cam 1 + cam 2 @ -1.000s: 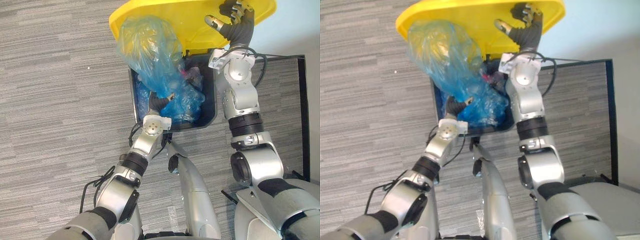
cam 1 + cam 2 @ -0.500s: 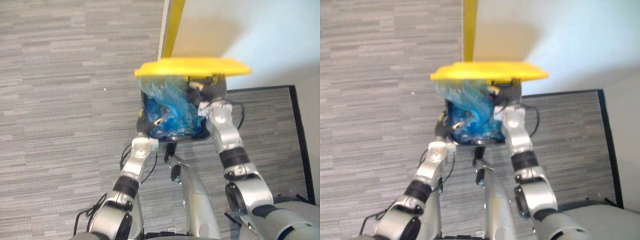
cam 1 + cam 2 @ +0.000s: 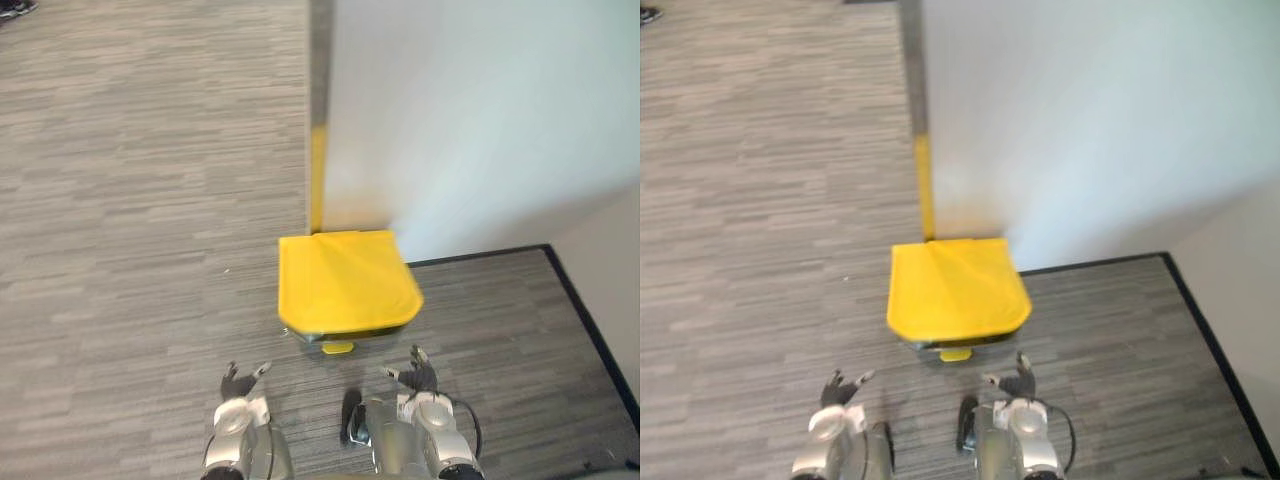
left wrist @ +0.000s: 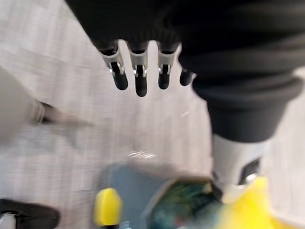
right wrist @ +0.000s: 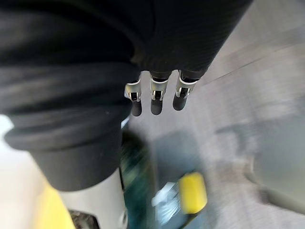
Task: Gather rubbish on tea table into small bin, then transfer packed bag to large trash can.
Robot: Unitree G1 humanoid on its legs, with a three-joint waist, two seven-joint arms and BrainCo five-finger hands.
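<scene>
1. Hands first: my left hand [image 3: 238, 383] and right hand [image 3: 418, 377] hover low at the near edge of the scene, well apart. Both are empty, and the fingers [image 4: 136, 78] are spread wide open, holding nothing.
2. Just beyond them the large trash can [image 3: 312, 337] stands against the wall [image 3: 480, 120], its yellow lid [image 3: 347, 280] still partly open, dropping shut. I judge the packed bag [image 4: 183, 210] sits inside, under that lid.
3. I expect the bag to be light, soft and crinkly. Its thin film looks slippery and easy to tear, so the gathered neck is the place to pinch, not the bulging side.
4. The can should be rigid plastic with a light hinged lid. I would lift the lid by its near rim, or press the yellow pedal [image 3: 337, 347] at its near foot.
5. The eye views show the whole can, the closing lid and the grey floor [image 3: 130, 200] around it, but nothing of what is inside.
6. My left wrist view looks in low. It shows the pedal and a blurred blue-green patch beneath the lid's edge, which I take for the bag.
7. My right wrist view shows the pedal and the can's dark side; the bag I cannot make out.
</scene>
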